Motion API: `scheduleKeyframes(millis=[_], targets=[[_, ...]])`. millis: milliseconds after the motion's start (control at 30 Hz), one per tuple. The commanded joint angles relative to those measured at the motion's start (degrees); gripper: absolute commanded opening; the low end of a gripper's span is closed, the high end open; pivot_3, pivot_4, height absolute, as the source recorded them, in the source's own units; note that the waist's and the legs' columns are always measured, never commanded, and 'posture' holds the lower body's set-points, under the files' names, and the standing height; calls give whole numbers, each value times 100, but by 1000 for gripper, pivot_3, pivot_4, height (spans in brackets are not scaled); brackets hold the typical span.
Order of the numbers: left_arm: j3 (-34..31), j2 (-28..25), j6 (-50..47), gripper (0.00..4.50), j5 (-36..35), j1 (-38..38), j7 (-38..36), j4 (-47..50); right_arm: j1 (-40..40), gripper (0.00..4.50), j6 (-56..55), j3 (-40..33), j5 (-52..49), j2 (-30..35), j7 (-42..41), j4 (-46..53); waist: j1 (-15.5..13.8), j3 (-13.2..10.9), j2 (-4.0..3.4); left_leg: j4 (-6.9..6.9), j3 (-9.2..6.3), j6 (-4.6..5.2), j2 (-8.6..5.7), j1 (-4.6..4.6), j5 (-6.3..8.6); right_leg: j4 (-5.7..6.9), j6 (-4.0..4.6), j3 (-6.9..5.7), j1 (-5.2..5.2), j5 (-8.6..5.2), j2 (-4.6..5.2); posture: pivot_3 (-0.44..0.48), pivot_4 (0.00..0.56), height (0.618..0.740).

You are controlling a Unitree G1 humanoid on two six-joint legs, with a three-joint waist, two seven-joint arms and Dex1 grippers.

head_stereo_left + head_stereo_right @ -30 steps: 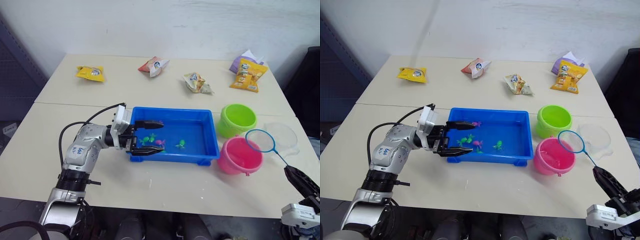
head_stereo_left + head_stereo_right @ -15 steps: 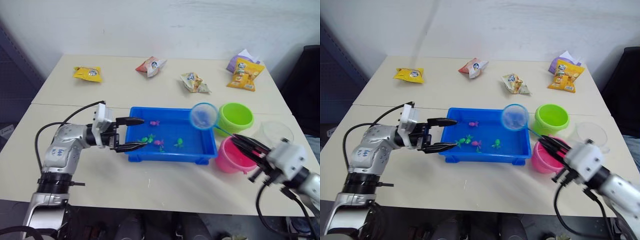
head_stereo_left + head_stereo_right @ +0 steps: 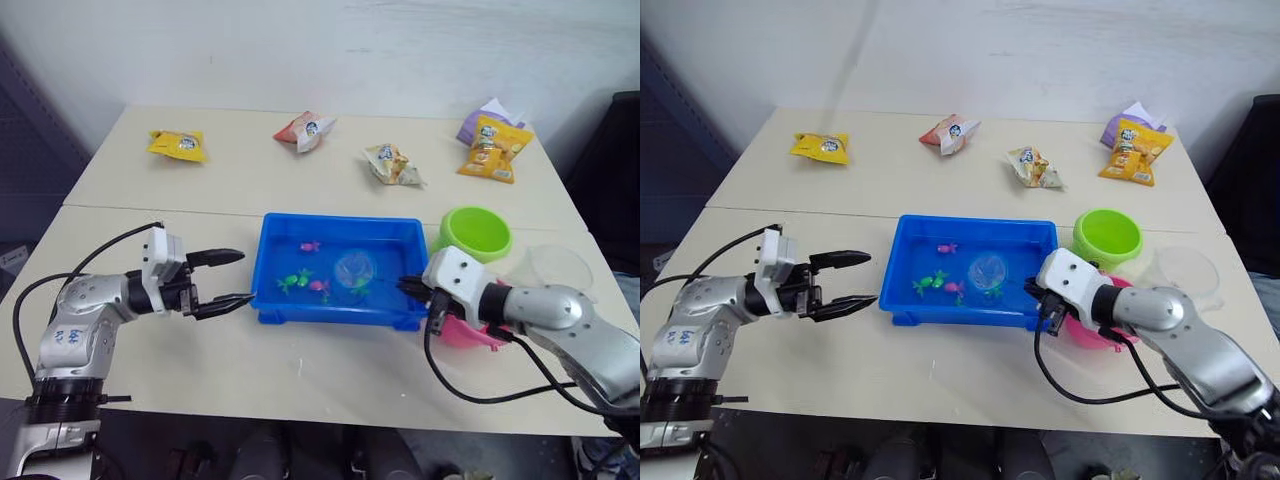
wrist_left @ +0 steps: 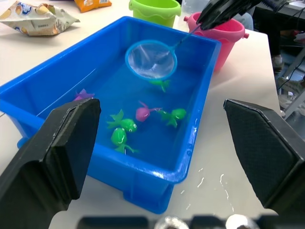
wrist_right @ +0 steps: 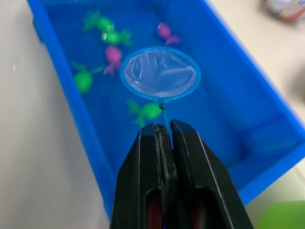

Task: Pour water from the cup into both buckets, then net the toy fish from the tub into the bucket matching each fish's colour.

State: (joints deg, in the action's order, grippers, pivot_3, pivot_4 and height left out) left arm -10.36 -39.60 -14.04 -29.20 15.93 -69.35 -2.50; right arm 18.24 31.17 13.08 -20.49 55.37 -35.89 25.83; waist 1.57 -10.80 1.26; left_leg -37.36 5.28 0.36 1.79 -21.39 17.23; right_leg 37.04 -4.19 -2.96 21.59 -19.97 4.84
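The right gripper, fingers clamped on the thin dark stick, holds the round blue-rimmed net ahead of it inside the shallow bright blue plastic tub. Its arm hides most of the pink plastic bucket. The left gripper hangs spread wide just outside the tub.

- I've got the tub sitting mid-table, with the fish scattered inside it, mostly toward its left and near side.
- The net hoop is down inside the tub, right of centre, just behind one fish.
- My right gripper is at the tub's right wall, clamped on the net's stick.
- My left gripper hovers just left of the tub, fingers spread, not touching it.
- Two buckets right of the tub: one further back, the other nearer me, partly behind my right arm.
- The cup is right of the buckets.
- Snack packets are strung along the far side of the table.
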Motion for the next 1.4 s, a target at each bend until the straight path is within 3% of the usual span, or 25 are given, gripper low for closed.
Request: scheduleKeyframes(millis=[33,367,733,967,1400], targets=[[-181,-108,49,4461,-103,-121,63,365,361,0,51,195,477,-79,-226,-161,3,0,0,1,-1,0,0,1,0,1,0,0,0,0,0,0,150,738],[-91,-346,139,4461,-3,-378,-63,512,975,0,320,545,818,-357,-1128,-454,7,0,0,7,0,-1,0,0,0,-1,1,-2,4,0,2,0,150,738],[-77,-330,101,4461,-31,-406,-32,587,1335,0,374,913,1318,-940,-1503,-917,14,0,0,9,0,-1,0,-1,0,0,1,-4,6,0,2,0,150,738],[-73,-314,41,4461,-48,-376,27,623,1375,0,464,666,1253,-1348,-1464,-1028,14,0,0,12,1,-2,0,-2,0,-2,1,-5,8,0,2,0,150,738],[-52,-271,-61,4461,-85,-345,164,721,855,0,766,-569,435,-1092,-1718,-348,8,0,0,17,-1,-2,-2,-3,1,-8,1,-6,7,0,3,0,150,738]])
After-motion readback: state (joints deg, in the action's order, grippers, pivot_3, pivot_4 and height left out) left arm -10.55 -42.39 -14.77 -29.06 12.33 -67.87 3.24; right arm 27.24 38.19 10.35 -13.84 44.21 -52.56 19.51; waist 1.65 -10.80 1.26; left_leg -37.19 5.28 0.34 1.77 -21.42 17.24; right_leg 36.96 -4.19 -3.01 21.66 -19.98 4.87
